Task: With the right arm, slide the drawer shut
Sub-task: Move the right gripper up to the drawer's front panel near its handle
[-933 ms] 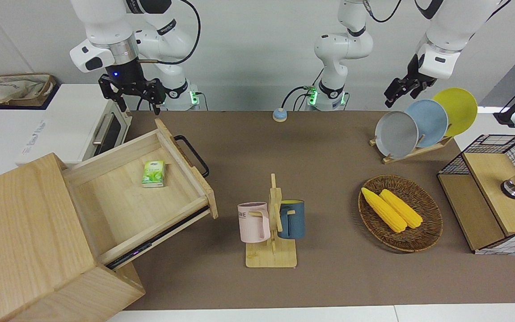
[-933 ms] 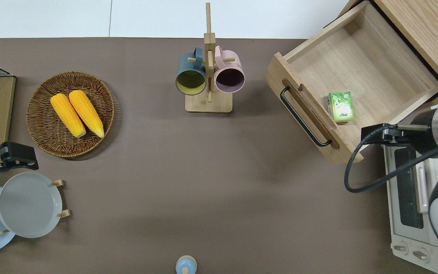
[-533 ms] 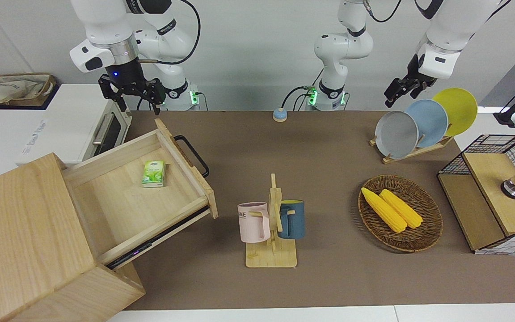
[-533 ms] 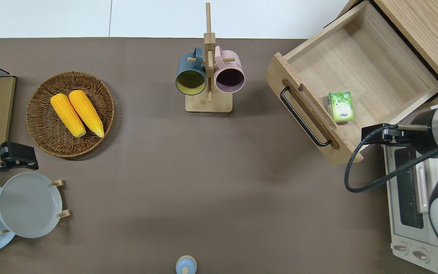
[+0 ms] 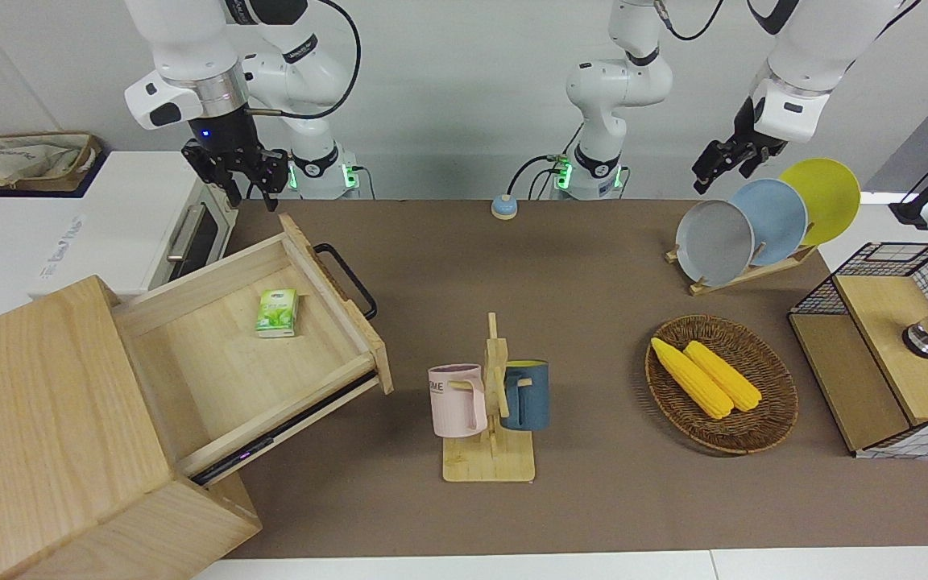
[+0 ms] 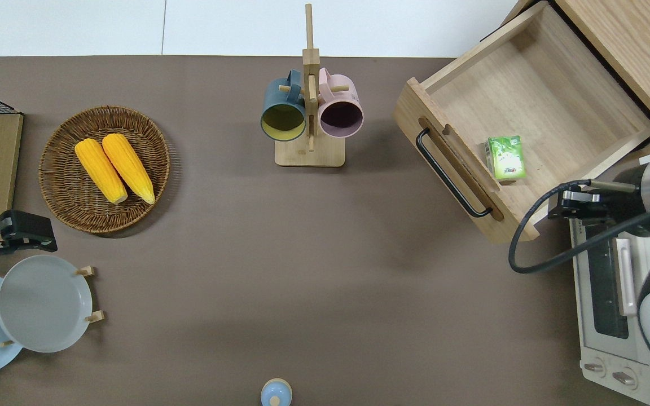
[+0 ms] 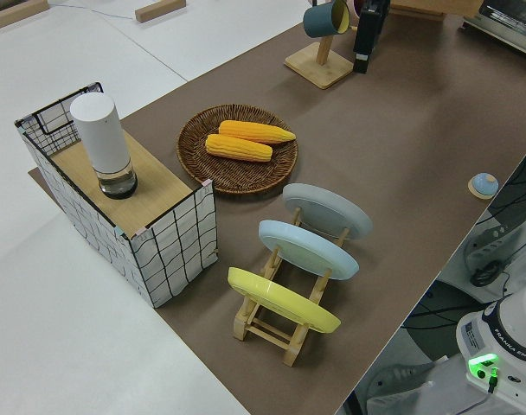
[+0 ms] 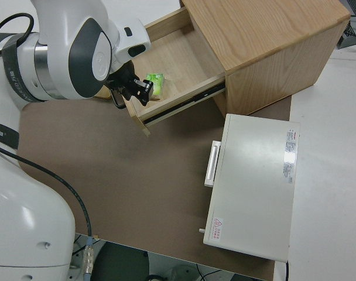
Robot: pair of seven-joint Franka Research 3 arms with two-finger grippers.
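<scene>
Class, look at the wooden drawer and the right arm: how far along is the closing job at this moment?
Done: nothing yet; the drawer stands pulled far out of its wooden box, a green packet lying inside. In hand: the right gripper hangs in the air over the drawer's corner nearest the toaster oven, holding nothing and off the black handle. Left: meet the drawer front and push it fully in. The left arm is parked.
</scene>
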